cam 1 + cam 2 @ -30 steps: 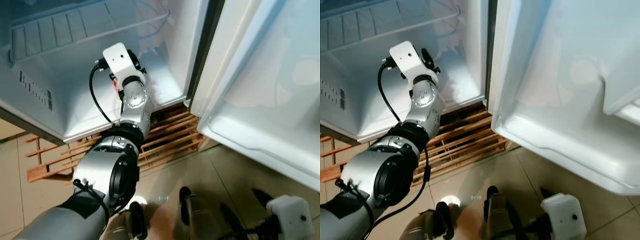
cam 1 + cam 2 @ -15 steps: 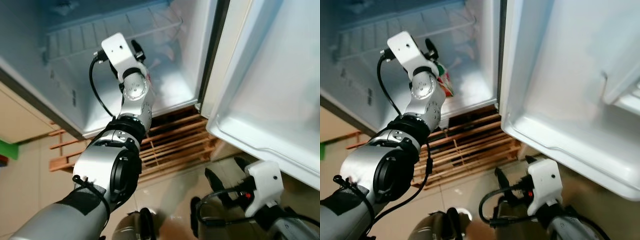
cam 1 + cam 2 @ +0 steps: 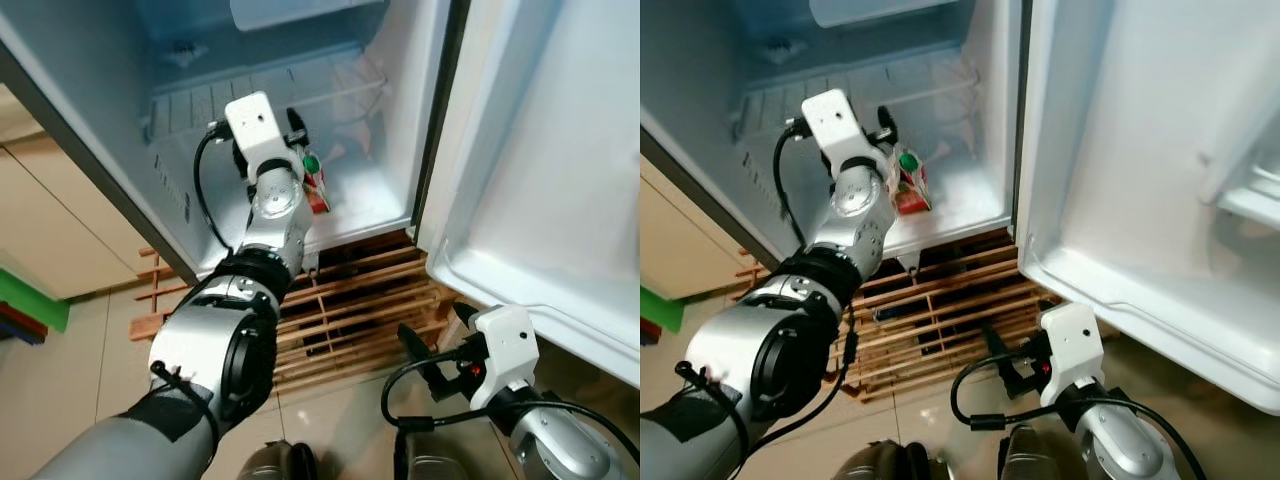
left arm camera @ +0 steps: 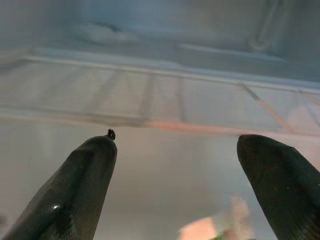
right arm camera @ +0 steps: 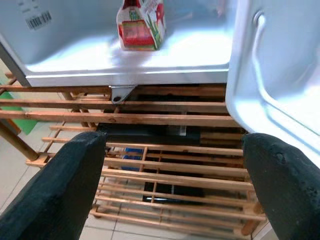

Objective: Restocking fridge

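**Ana:** Left eye view first: what's in it?

**Ben:** An open fridge (image 3: 90,130) with its door (image 3: 560,190) swung to the robot's right. The left arm reaches into the lowest compartment, and the left gripper (image 3: 296,128) sits just above a carton (image 3: 314,185) with a green cap, which stands upright on the fridge floor near the front edge. A wire shelf (image 3: 250,95) runs across behind the arm.

**Ana:** And below the fridge?

**Ben:** A slatted wooden rack (image 3: 340,300) on the tiled floor. The right gripper (image 3: 432,350) hangs low in front of that rack, under the door's bottom corner.

**Ana:** Right eye view?

**Ben:** Same scene. The carton stands just beside the left wrist, towards the robot's right.

**Ana:** Left wrist view?

**Ben:** Its two black fingers (image 4: 75,190) are spread wide, nothing between them. Beyond them are the wire shelf and the pale back wall; a blurred bit of the carton's top peeks in at the frame edge, seen through the fingers' gap.

**Ana:** Right wrist view?

**Ben:** Those fingers (image 5: 65,185) are also held far apart and hold nothing. Between them lie the rack's slats, and farther off the carton (image 5: 140,25) stands on the white fridge floor, with the door's lower edge alongside.
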You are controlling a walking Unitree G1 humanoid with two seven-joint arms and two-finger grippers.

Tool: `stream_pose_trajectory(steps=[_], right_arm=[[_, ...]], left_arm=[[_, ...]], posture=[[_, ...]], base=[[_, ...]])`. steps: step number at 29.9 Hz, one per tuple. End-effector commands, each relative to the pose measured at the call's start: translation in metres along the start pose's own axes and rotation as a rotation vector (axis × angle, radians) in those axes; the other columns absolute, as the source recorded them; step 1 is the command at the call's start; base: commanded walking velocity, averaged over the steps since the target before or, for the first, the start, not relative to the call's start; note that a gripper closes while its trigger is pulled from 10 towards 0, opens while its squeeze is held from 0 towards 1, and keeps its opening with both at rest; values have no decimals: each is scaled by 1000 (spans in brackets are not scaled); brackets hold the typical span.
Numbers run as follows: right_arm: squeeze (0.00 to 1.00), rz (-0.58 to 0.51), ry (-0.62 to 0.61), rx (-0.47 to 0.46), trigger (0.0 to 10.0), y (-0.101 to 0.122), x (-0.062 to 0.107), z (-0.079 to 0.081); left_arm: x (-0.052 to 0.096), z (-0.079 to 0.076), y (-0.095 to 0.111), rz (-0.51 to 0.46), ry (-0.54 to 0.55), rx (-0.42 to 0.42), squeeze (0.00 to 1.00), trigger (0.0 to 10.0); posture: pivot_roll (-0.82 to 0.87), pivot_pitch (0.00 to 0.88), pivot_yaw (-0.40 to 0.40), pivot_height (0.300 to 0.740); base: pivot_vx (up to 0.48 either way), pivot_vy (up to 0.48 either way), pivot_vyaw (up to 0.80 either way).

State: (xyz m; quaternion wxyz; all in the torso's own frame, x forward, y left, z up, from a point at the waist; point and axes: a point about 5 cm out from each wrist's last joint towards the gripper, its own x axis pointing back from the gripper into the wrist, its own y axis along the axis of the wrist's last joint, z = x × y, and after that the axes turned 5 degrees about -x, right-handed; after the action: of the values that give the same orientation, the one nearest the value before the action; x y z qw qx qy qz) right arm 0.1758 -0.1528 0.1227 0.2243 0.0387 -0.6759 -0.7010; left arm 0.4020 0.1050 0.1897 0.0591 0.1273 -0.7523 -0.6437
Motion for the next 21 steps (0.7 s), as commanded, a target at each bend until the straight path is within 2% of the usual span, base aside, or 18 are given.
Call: stream_pose_trajectory(steps=[1, 5, 6, 9, 14, 18, 21], right_arm=[[122, 1, 12, -2, 10000, -2, 1, 2], [118, 12, 23, -4, 10000, -4, 1, 4], [114, 20, 29, -7, 10000, -5, 1, 5], [118, 28, 37, -9, 10000, -6, 1, 6], [122, 13, 39, -7, 10000, -2, 4, 9], [118, -24, 51, -17, 10000, 10, 9, 15], [118, -13, 57, -24, 10000, 12, 18, 22]], left_arm=[[-4, 11, 2, -14, 15, -28, 0, 10000], [-4, 19, -2, -8, 31, -70, 0, 10000], [-2, 29, -16, 50, 51, -95, 0, 10000], [0, 34, -27, 98, 52, -103, 0, 10000], [5, 38, -42, 163, 13, -150, 0, 10000], [5, 45, -46, 181, 25, -188, 0, 10000], [5, 47, -48, 192, 12, -214, 0, 10000]], posture=[[-289, 57, 131, 740], [-282, 64, 126, 740], [-279, 72, 120, 740], [-279, 80, 115, 740], [-293, 108, 113, 740], [-312, 152, 116, 740], [-331, 192, 118, 740]], base=[[0, 0, 0], [0, 0, 0], [0, 0, 0], [0, 0, 0], [0, 0, 0], [0, 0, 0], [0, 0, 0]])
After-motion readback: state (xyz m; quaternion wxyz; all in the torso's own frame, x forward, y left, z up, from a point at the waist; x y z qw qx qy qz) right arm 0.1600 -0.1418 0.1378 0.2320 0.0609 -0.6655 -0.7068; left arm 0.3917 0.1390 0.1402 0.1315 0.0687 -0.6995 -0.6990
